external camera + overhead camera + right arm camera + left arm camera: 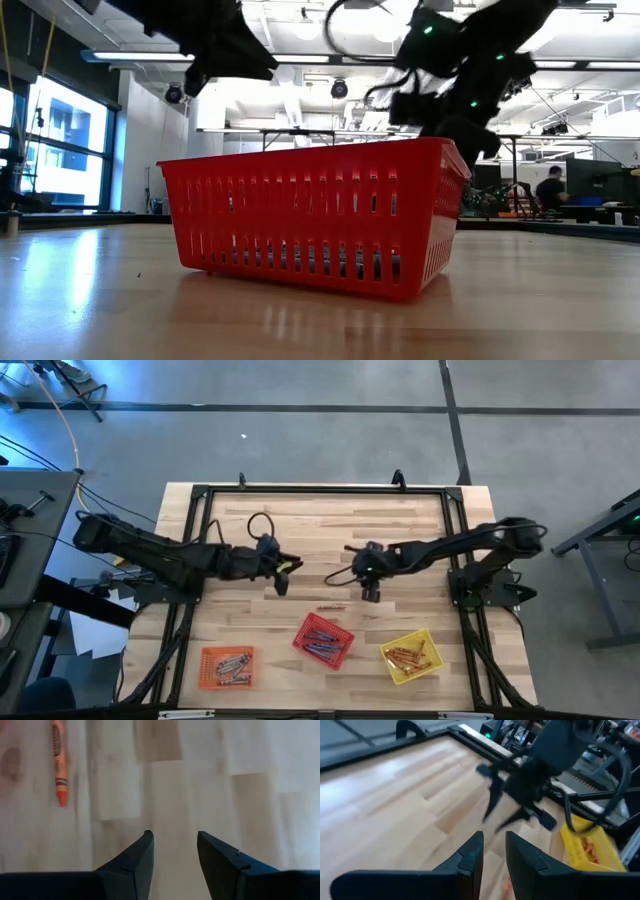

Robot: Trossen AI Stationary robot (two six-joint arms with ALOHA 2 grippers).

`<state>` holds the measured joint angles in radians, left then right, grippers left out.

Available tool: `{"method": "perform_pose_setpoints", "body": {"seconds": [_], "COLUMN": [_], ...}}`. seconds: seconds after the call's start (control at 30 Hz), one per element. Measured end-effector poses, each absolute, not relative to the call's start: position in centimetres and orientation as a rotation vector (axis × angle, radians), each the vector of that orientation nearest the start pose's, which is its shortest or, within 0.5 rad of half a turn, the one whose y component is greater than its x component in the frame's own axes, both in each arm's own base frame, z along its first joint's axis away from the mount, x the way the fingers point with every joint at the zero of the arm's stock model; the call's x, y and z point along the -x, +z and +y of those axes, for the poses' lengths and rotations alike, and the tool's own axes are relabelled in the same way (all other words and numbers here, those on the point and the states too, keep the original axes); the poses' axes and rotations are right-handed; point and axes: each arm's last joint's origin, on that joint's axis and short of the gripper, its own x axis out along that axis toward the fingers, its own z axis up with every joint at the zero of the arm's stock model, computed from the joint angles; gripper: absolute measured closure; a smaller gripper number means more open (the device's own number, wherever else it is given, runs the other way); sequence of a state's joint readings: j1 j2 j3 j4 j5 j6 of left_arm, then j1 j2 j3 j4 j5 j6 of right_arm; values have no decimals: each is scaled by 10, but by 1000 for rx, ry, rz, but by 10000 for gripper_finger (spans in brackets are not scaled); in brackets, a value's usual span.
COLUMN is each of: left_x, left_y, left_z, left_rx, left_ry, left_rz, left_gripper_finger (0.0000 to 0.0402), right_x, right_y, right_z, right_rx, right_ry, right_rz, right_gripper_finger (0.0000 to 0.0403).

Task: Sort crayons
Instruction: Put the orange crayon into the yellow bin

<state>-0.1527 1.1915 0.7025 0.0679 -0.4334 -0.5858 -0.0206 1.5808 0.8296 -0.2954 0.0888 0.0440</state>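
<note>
One crayon [332, 608] lies loose on the wooden table [320, 520], a reddish-orange stick just at 12 o'clock of the red basket [323, 640]; the right wrist view shows it [59, 762] bare on the boards, off to one side of that arm's fingers. All the others seem sorted already: grey-silver ones in the orange basket [227, 667] at about 7 o'clock on the table, bluish ones in the red basket at 6 o'clock, reddish-orange ones in the yellow basket [409, 656] at about 5 o'clock.

Judging from this, the step in hand is the pick of that last stray crayon, and the task is close to its end. The right gripper [370, 593] hangs above the table centre, at about 2 o'clock of the crayon and near it, its jaws apart with nothing between them. The left gripper [282, 582] hangs at about 10 o'clock of the crayon, its fingers [470, 855] drawn close with only a narrow gap and nothing visible in it.

Next, the right gripper would likely need to shift toward 8 o'clock until the crayon sits between its fingers, keep the jaws across the stick's width, come down to the boards and close. By colour the yellow basket looks the right home for it
</note>
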Motion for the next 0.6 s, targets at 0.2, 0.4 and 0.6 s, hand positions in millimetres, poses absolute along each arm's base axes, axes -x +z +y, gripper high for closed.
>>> {"method": "perform_pose_setpoints", "body": {"seconds": [0.2,0.4,0.6], "left_x": [-253,-253,-254], "left_y": [249,249,250], "left_z": [-11,-4,-3], "left_rx": [331,289,289], "left_ry": [410,429,439], "left_rz": [322,326,312], "left_gripper_finger": [332,332,332], "right_x": [-329,-366,-379], "right_y": [153,156,154], "right_z": [7,37,68], "right_rx": [10,74,103], "right_ry": [-14,68,115], "right_rz": [1115,1154,1220], "right_gripper_finger": [258,258,258]}}
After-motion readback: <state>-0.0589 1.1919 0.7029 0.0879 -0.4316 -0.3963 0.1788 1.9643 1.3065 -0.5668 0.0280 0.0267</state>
